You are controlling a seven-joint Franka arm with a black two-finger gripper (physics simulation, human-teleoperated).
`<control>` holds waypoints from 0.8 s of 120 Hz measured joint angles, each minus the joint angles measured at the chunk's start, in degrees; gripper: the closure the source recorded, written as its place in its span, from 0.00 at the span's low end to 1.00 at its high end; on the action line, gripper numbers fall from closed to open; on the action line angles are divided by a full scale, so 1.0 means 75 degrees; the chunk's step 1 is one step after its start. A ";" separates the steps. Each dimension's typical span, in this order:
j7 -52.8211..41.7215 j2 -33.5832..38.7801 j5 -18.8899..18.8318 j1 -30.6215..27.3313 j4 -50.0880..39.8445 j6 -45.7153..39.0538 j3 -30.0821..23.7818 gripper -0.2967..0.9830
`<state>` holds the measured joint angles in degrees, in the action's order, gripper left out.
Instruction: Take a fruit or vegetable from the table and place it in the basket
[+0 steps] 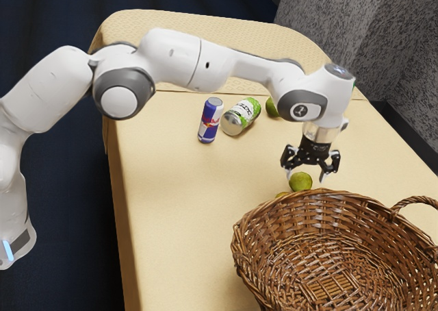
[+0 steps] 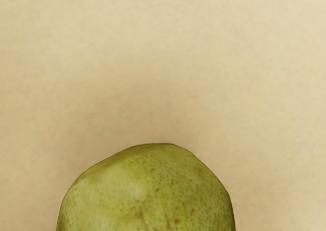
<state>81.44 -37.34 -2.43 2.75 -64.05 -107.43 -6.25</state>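
Just outside the basket (image 1: 328, 205), on the worktop (image 1: 178, 188), sits a speckled green fruit (image 1: 300, 181) (image 2: 147, 190), the hand (image 1: 306, 177) spread wide over it, holding nothing. Probably a pear: fairly light, firm, a little slippery, easily bruised; best gripped gently around its fullest part. Counted: one basket, one upright can (image 1: 211, 120), one lying can (image 1: 239, 117), two green fruits, one yellowish sliver (image 1: 282, 194) beside the rim.

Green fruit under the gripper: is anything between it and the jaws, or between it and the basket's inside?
Nothing visible stands between the open gripper and the green fruit. Toward the inside of the basket, its raised wall stands between, so the fruit would probably need lifting over that.
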 joint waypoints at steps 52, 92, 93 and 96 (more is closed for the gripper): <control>-0.0519 -0.0475 0.0011 -0.0109 0.0169 -0.0334 -0.0045 0.23; -0.0688 -0.0511 0.0045 -0.0058 0.0159 -0.0530 -0.0019 0.43; -0.0687 -0.0500 0.0044 -0.0053 0.0159 -0.0531 -0.0016 0.44; -0.0680 -0.0472 0.0040 -0.0039 0.0159 -0.0533 -0.0010 0.47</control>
<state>76.34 -40.88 -2.13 2.46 -62.86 -111.42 -6.33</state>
